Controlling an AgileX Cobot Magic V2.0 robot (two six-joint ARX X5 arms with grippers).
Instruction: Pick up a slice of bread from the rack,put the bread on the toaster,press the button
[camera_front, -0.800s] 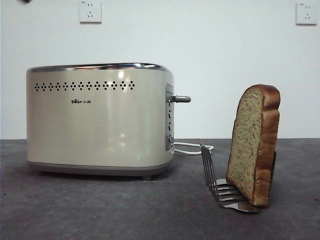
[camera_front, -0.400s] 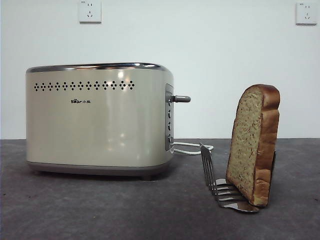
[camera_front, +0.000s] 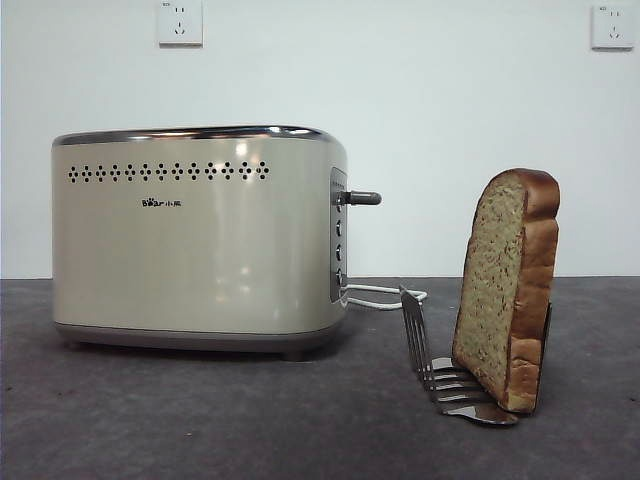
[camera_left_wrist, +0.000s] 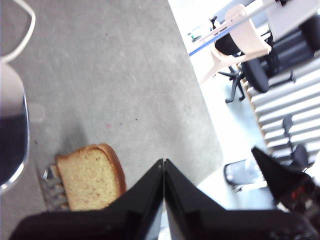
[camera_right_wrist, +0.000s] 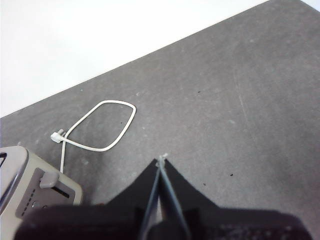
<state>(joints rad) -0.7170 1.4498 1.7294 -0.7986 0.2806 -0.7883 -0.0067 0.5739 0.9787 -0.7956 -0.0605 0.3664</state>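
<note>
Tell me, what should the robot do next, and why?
Probably open the left gripper and lower it toward the slice of bread. The bread stands untouched in the rack, both grippers are shut and empty, and the left one hangs above it.

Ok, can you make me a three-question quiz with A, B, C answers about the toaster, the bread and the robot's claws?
1. Where is the thick tan slice of bread with brown crust?
A. in the toaster
B. in the small shiny silver metal rack
C. flat on the table

2. How many wall sockets show in the front view?
A. two
B. one
C. four

3. How is the left arm's tool?
A. holding bread
B. wide open
C. shut, empty

Answers: 1 B, it stands upright in the rack beside the boxy cream toaster. 2 A, one at each top side. 3 C, its jaws meet above the bread.
</note>
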